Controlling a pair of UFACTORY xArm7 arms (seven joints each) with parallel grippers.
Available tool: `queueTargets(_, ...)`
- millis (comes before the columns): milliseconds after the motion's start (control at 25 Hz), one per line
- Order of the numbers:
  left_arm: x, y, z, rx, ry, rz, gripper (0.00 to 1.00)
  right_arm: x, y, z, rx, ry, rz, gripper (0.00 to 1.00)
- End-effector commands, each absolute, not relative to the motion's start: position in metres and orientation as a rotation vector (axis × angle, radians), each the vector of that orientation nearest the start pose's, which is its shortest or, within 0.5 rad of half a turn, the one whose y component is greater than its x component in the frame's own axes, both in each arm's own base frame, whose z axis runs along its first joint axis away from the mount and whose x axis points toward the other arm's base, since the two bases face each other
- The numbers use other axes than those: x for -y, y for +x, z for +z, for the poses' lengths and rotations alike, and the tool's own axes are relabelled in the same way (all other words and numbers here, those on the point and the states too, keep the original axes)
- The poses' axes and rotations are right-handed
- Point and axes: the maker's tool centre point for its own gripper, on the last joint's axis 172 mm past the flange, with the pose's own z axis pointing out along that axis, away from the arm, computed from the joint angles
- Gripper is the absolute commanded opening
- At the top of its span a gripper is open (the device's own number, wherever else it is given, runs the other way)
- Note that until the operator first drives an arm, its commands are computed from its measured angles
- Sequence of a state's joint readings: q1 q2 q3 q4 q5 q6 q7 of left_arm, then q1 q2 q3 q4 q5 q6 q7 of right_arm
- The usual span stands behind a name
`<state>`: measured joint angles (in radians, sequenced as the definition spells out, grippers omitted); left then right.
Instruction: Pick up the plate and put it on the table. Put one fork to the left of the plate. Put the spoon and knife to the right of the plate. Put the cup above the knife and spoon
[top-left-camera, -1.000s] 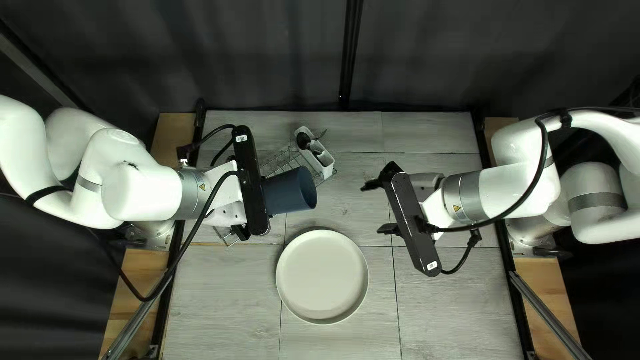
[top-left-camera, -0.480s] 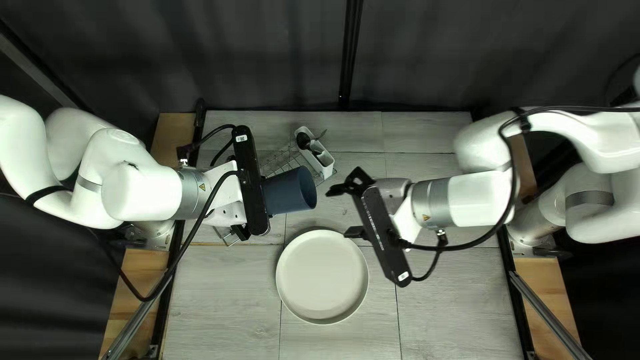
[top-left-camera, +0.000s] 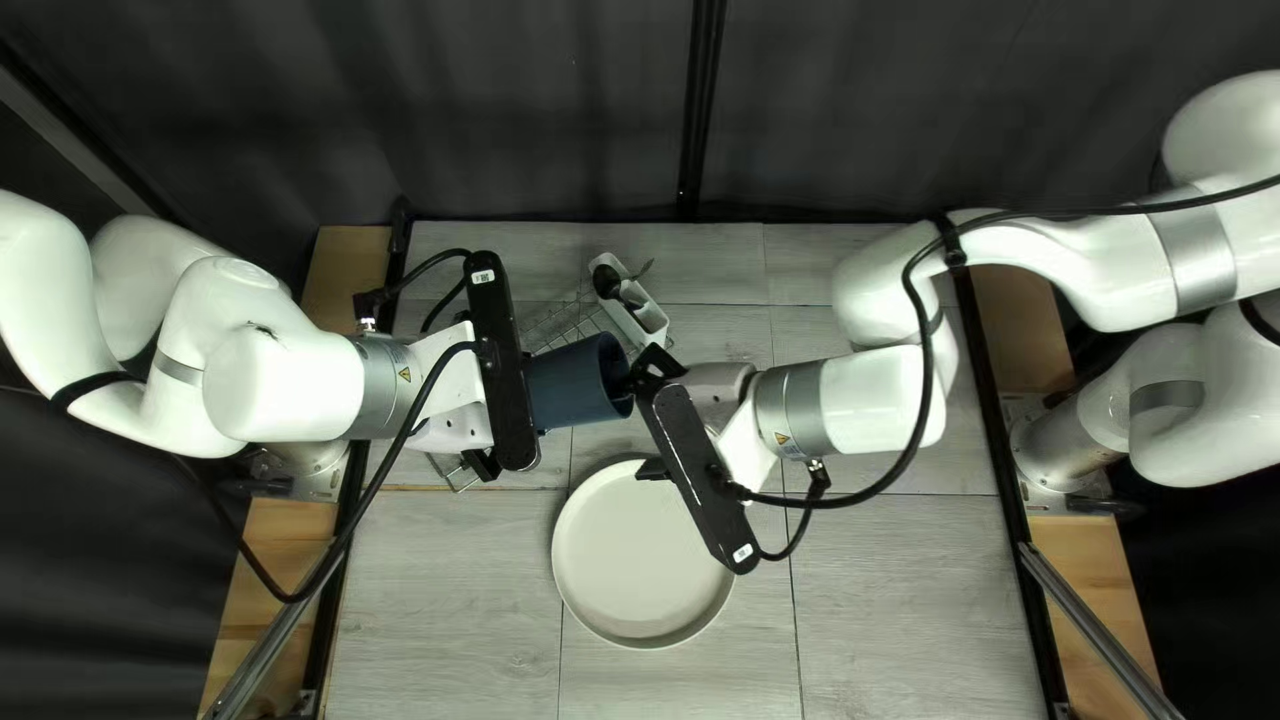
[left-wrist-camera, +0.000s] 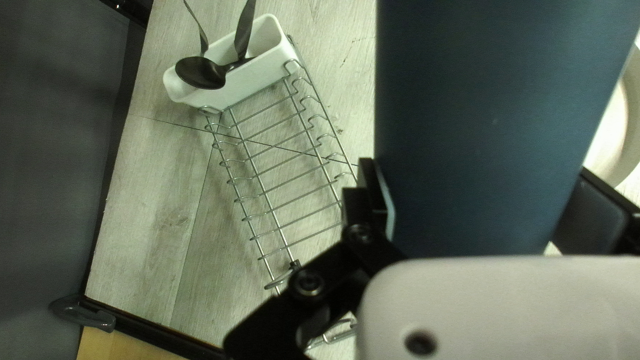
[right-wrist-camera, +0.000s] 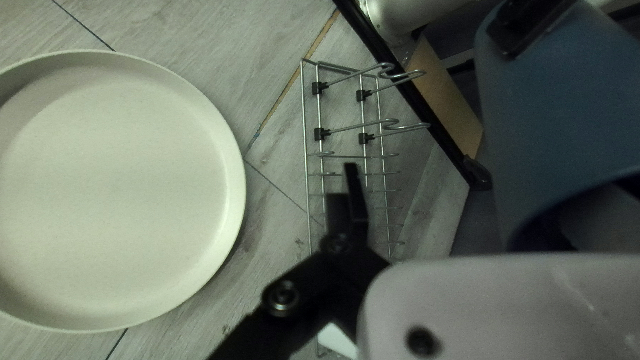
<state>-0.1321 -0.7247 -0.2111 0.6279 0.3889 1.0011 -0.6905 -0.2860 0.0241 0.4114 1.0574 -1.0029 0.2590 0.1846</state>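
My left gripper (top-left-camera: 504,360) is shut on the dark blue cup (top-left-camera: 576,383), which lies sideways with its mouth facing my right gripper (top-left-camera: 650,420). In the left wrist view, fingers of the left gripper (left-wrist-camera: 477,200) flank the cup (left-wrist-camera: 493,120). The right gripper (right-wrist-camera: 470,207) stands open; one fingertip is at the mouth of the cup (right-wrist-camera: 560,113), contact unclear, the other near the plate's far rim. The pale plate (top-left-camera: 640,560) lies on the table. A black spoon (left-wrist-camera: 200,72) and other utensils stand in a white holder (left-wrist-camera: 250,83).
A wire rack (left-wrist-camera: 287,180) carries the white holder at one end and lies partly under my left gripper. The black table-edge rail (right-wrist-camera: 427,113) runs beyond the rack. Both grippers are close together above the table (top-left-camera: 867,587).
My right gripper has moved left across the top left view, up to the cup's mouth and over the plate's far rim. My left arm, the cup and the plate have stayed still.
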Motion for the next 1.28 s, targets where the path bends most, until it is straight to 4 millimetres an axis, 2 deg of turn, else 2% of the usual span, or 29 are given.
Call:
queueTargets(40,0.043,0.367,0.315,0.301,-2.746,-0.742,0.00,-0.083,0.629,0.310,1.326,-3.055,-1.386,0.00)
queueTargets(320,0.043,0.367,0.315,0.301,-2.746,-0.742,0.00,-0.083,0.629,0.310,1.326,-3.055,-1.386,0.00)
queueTargets(360,0.043,0.367,0.315,0.301,-2.746,-0.742,0.83,-0.083,0.629,0.310,1.326,-3.055,-1.386,0.00)
queueTargets(400,0.043,0.367,0.315,0.301,-2.746,-0.742,0.97,-0.083,0.629,0.310,1.326,-3.055,-1.386,0.00)
queueTargets(440,0.043,0.367,0.315,0.301,-2.746,-0.742,1.00,-0.083,0.629,0.310,1.326,-3.055,-1.386,0.00)
queueTargets(560,0.043,0.367,0.315,0.301,-2.746,-0.742,1.00,-0.083,0.629,0.310,1.326,-3.055,-1.386,0.00)
queueTargets(600,0.043,0.367,0.315,0.301,-2.746,-0.742,1.00,-0.081,0.625,0.304,1.337,-3.068,-1.367,0.00)
queueTargets(760,0.043,0.367,0.315,0.301,-2.746,-0.742,1.00,-0.077,0.616,0.307,1.334,-3.083,-1.331,0.00)
queueTargets(960,0.043,0.367,0.315,0.301,-2.746,-0.742,1.00,-0.065,0.589,0.303,1.314,-3.101,-1.250,0.00)
queueTargets(1280,0.042,0.347,0.317,0.345,-2.756,-0.715,1.00,-0.047,0.531,0.290,1.310,-3.114,-1.046,0.00)
